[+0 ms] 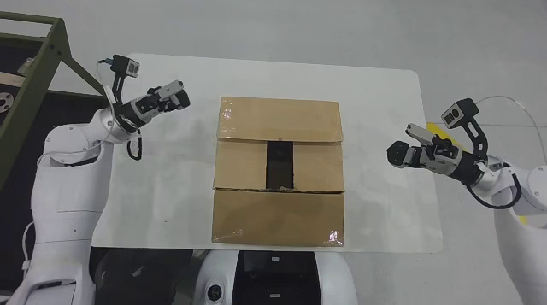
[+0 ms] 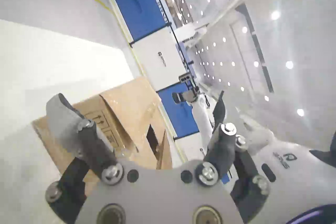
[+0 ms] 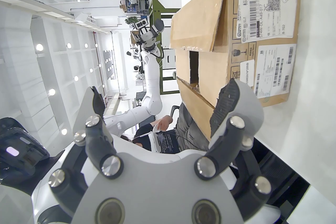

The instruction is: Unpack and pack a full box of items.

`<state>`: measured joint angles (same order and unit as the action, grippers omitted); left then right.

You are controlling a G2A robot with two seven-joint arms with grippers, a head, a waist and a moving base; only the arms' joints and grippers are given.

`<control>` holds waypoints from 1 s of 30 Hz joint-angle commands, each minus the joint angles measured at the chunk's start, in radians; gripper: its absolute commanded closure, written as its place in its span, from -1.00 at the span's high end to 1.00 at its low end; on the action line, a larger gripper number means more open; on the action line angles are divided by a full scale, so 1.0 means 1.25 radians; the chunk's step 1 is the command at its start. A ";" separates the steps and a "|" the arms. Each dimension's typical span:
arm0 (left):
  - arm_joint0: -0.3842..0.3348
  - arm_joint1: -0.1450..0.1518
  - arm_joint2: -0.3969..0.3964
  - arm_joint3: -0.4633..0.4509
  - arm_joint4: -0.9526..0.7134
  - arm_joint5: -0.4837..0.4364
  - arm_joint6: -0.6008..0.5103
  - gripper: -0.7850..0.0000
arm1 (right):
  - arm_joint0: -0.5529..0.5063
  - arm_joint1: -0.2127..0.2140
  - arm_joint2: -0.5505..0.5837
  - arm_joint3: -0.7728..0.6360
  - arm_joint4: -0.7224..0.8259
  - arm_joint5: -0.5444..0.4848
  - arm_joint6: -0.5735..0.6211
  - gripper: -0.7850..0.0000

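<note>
Middle of the white table [image 1: 385,134], you've got the cardboard box [image 1: 248,165] sitting with its top flaps [image 1: 279,215] folded in and a dark gap [image 1: 279,165] between them. Your left gripper [image 1: 181,94] and right gripper [image 1: 395,153] hang either side, well apart from it, both spread wide, holding nothing. From above you get the flaps; your right wrist view adds shipping labels [image 3: 265,15] on the box's side.

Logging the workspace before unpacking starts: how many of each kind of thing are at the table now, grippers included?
Cardboard box: 1
White table: 1
Grippers: 2 (left gripper, right gripper)
Total: 4
</note>
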<state>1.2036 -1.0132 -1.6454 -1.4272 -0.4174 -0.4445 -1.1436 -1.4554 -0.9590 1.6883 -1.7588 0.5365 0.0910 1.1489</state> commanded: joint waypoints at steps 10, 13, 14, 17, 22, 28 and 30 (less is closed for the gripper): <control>0.044 0.010 0.008 -0.080 -0.084 0.028 -0.128 1.00 | 0.000 0.000 0.000 0.000 0.000 0.000 0.000 1.00; 0.059 0.010 0.016 -0.104 -0.092 0.054 -0.114 1.00 | 0.000 0.000 0.000 0.000 0.000 0.000 0.000 1.00; 0.063 0.011 0.018 -0.111 -0.095 0.067 -0.109 1.00 | 0.000 0.000 0.000 0.000 0.000 0.000 0.000 1.00; 0.075 0.011 0.025 -0.137 -0.103 0.108 -0.092 1.00 | 0.000 0.000 0.000 0.000 0.000 0.000 0.000 1.00; 0.095 0.011 0.049 -0.180 -0.079 0.153 -0.055 1.00 | 0.000 0.000 0.000 0.000 0.000 0.000 0.000 1.00; 0.112 0.011 0.082 -0.204 -0.057 0.174 -0.051 1.00 | 0.000 0.000 0.000 0.000 0.000 0.000 0.000 1.00; 0.119 0.012 0.087 -0.210 -0.054 0.173 -0.059 1.00 | 0.000 0.000 0.000 0.000 0.000 0.000 0.000 1.00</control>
<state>1.3481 -0.9987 -1.5396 -1.6870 -0.4863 -0.2271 -1.2123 -1.4554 -0.9590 1.6883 -1.7588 0.5365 0.0910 1.1489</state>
